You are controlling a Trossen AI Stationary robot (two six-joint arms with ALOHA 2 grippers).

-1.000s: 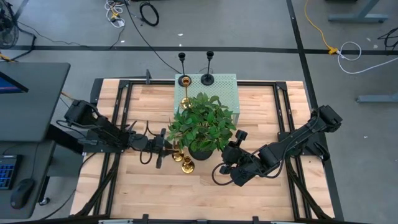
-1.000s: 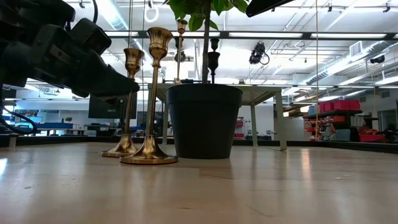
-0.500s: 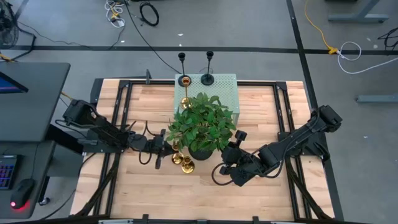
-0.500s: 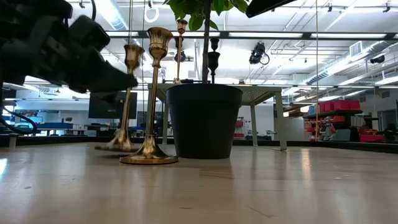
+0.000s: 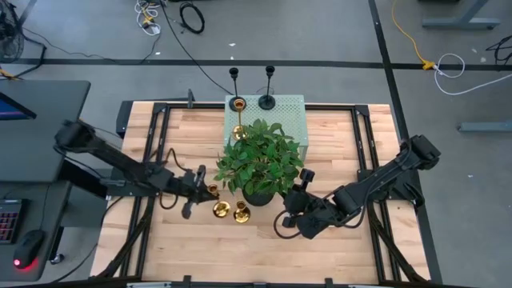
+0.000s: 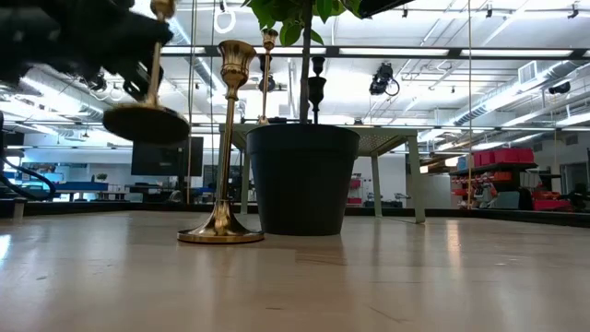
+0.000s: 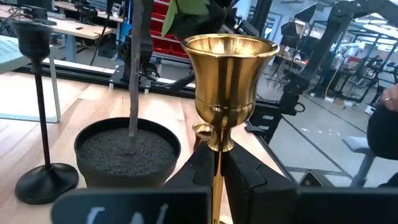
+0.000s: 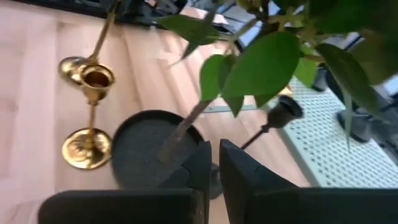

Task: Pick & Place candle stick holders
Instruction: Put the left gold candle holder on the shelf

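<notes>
Inspecting the worktop (image 5: 336,240) from above, we find the job part done. On the pale green perforated stand (image 5: 290,120) at the far edge we count two black candle holders (image 5: 266,101) and one gold one (image 5: 238,104), close to the plant's leaves (image 5: 260,156). We judge the stand to be the drop-off place, though nothing here confirms it.

The left hand (image 7: 214,171) is closed on the slim stem of a gold candle holder (image 7: 229,81), just under its cup. In the low view this piece hangs tilted with its round base (image 6: 146,123) clear of the wood, so we rate it lifted and in transit, not yet placed.

One more gold holder (image 6: 221,138) stands upright on the worktop, just beside the black plant pot (image 6: 302,180), awaiting collection.

The right hand (image 8: 214,165) sits close beside the pot on its other side, its fingers nearly together. A black holder (image 8: 273,121) shows past them, but it is not gripped.

Remaining, in our judgement: place the carried piece, then fetch the standing one.
</notes>
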